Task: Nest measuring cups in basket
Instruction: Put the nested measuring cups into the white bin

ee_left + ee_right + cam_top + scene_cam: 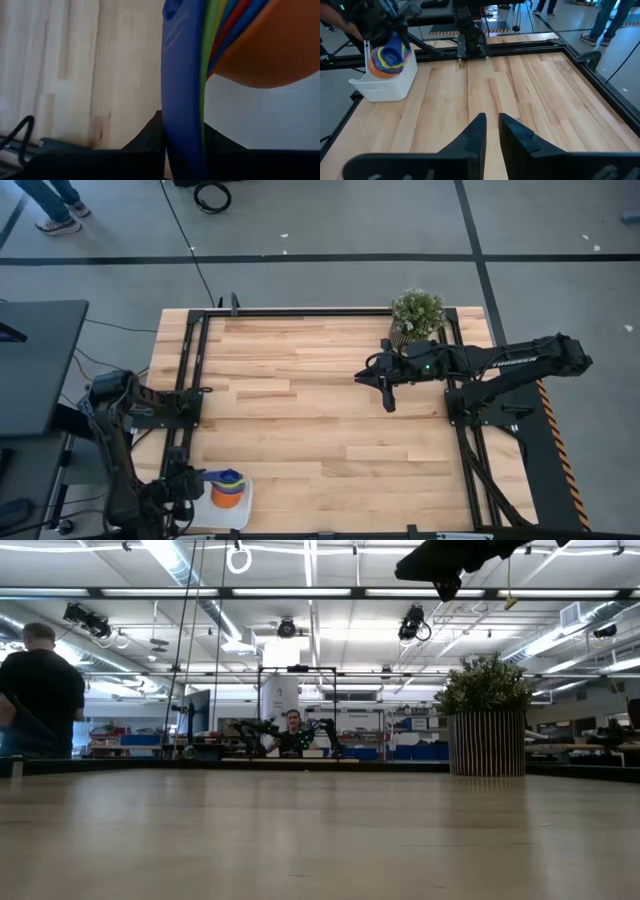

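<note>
measuring cups [227, 485] nested in basket [243, 510], plant [417, 312] far corner

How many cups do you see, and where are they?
5 colours show: orange, blue, red, yellow and green, all nested in one stack inside the basket at the table's near left corner. More may be hidden inside.

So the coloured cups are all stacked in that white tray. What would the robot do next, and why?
Probably open the left pincer and lift away. The measuring cups sit nested, leaning inside the basket, yet its fingers appear closed on the blue handle. The right pincer hangs over bare table.
</note>
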`<state>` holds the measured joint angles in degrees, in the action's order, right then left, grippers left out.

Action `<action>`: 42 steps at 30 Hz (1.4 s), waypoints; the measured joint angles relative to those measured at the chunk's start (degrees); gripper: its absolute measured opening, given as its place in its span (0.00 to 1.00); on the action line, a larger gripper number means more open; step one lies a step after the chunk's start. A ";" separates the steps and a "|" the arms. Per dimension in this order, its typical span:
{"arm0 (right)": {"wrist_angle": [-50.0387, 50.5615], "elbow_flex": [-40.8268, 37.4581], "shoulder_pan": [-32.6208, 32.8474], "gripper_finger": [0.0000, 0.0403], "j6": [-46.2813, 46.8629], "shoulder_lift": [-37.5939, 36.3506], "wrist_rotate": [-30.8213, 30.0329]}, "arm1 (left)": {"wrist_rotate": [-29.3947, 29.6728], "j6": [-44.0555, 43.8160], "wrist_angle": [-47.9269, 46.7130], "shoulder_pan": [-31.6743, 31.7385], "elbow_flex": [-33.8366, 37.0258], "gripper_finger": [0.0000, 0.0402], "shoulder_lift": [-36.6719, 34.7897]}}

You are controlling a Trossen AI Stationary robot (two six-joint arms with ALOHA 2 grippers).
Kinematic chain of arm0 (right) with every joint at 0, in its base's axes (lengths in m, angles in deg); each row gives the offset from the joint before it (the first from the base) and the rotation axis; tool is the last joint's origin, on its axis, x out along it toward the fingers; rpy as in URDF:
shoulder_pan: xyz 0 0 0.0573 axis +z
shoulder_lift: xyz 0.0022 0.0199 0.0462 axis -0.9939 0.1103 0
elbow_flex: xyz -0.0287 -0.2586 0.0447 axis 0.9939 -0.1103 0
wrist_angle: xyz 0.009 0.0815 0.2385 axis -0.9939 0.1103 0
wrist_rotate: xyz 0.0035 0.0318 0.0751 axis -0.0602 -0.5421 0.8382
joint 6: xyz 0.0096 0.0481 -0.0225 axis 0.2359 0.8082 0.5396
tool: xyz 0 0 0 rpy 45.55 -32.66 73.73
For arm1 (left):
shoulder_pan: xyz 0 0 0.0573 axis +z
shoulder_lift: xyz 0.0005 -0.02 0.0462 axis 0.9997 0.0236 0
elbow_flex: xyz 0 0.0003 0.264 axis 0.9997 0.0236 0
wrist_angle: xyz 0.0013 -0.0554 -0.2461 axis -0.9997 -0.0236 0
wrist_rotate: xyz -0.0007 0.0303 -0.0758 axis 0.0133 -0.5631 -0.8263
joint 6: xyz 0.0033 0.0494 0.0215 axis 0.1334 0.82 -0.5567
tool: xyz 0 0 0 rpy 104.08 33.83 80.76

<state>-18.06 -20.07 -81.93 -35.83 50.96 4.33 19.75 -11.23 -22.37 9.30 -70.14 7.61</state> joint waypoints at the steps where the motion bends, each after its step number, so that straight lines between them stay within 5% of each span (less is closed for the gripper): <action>1: -0.16 0.00 0.00 0.14 0.00 0.00 0.01 | -0.37 0.64 0.68 0.35 0.65 0.11 0.08; 26: -0.17 0.00 0.00 0.14 -2.89 0.00 0.60 | 3.90 11.77 2.80 8.39 1.47 0.11 0.19; 42: -0.54 0.00 0.00 0.14 -7.98 0.02 0.62 | 1.49 15.73 8.59 14.89 1.50 0.11 0.00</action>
<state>-18.61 -20.07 -81.93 -43.81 50.98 4.96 21.24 4.51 -13.78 24.19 -68.64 7.60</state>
